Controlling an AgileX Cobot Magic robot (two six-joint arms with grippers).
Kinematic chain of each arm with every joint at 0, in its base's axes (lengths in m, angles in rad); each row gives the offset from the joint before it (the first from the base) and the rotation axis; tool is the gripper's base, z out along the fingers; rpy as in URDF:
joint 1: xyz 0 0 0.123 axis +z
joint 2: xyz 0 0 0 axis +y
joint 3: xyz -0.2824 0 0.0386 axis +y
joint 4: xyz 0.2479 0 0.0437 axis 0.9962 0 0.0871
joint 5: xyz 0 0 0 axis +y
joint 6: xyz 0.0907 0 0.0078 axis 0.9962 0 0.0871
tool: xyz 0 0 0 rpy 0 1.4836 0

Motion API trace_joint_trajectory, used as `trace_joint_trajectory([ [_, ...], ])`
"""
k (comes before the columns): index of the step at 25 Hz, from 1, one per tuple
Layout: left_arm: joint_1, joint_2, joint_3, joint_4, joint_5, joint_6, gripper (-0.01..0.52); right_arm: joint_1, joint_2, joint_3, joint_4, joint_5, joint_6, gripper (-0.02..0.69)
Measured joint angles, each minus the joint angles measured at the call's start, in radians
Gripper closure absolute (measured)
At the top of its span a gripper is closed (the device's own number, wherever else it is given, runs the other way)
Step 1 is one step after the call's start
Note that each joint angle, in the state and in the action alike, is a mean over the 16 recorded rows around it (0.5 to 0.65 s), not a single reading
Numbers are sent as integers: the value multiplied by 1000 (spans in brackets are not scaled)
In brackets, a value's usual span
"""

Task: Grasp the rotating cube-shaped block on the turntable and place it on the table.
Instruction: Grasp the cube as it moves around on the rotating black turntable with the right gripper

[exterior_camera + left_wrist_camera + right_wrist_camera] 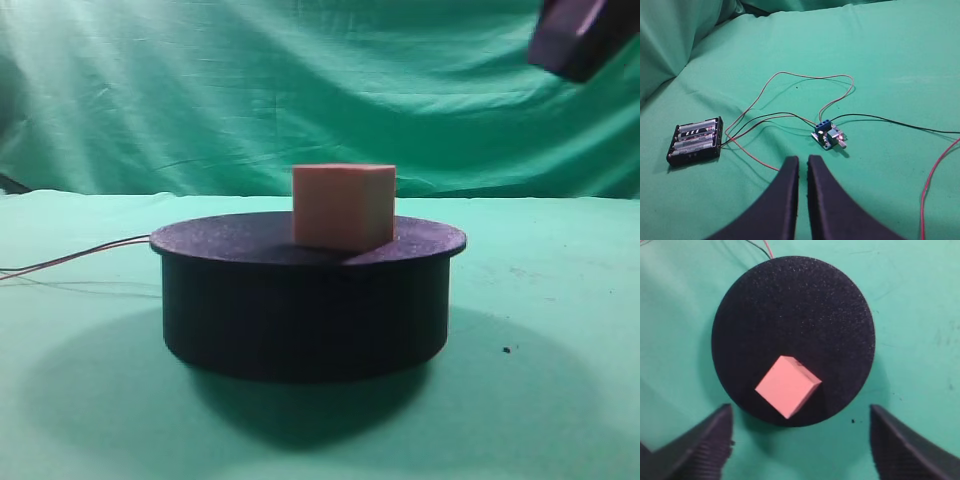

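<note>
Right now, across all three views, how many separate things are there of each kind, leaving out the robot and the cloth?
Cube-shaped block: 1
Turntable: 1
Battery holder: 1
Small circuit board: 1
Total: 4, not counting the thin wires that link them.

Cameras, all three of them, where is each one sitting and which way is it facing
Exterior high: low, table level, facing the turntable side-on; the right gripper's tip shows top right.
Left wrist: angled down at battery pack and wires; nearly closed fingers.
Right wrist: straight down over the cube-shaped block; wide-open fingers.
Shared: block, turntable.
</note>
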Motion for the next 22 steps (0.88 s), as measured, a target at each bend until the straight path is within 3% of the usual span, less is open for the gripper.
trace_joint_trajectory([
  [3,0,0,0,0,0,0,514,3,59,-32,6,-2,-25,161],
  [6,0,0,0,0,0,0,514,4,115,-59,-1,-8,-45,153],
  [16,0,0,0,0,0,0,514,-16,213,-161,-80,8,-54,374],
  [22,0,0,0,0,0,0,514,-76,151,-158,-137,54,-14,431],
])
